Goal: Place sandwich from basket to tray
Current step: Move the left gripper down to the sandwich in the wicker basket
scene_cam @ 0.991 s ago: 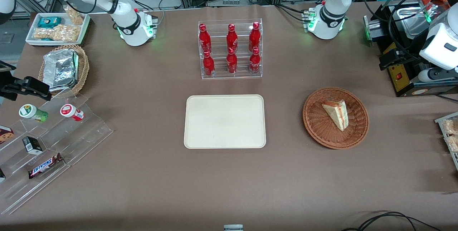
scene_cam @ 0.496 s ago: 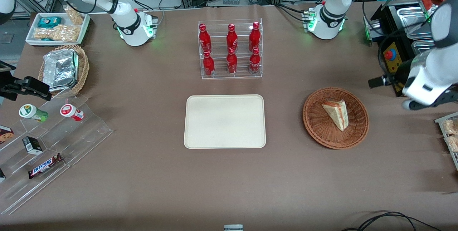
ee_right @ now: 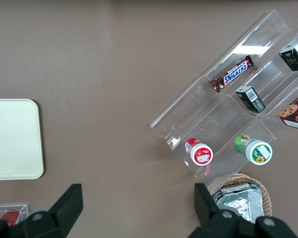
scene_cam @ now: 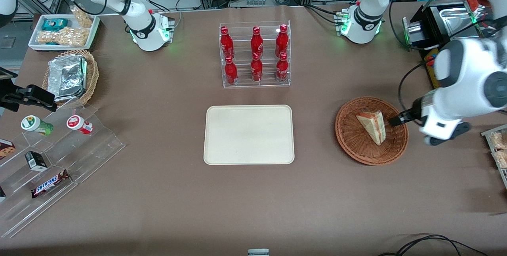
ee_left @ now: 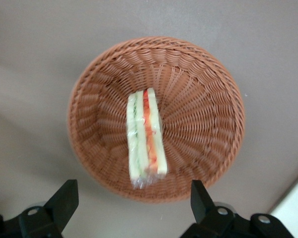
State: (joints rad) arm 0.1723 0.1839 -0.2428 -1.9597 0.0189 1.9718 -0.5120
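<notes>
One sandwich (ee_left: 146,136) lies on its side in the basket (ee_left: 208,89); above it hangs the end effector (ee_left: 131,206), fingers spread wide, probably lining up to straddle its faces.

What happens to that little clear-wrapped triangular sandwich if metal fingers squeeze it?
The clear-wrapped triangular sandwich is probably soft, since its pale bread and filling layers look squashy. Its shiny wrap may be slippery. Standing on a narrow edge in the reddish-brown wicker basket, it could tip if nudged. The open gripper hangs above it.
</notes>
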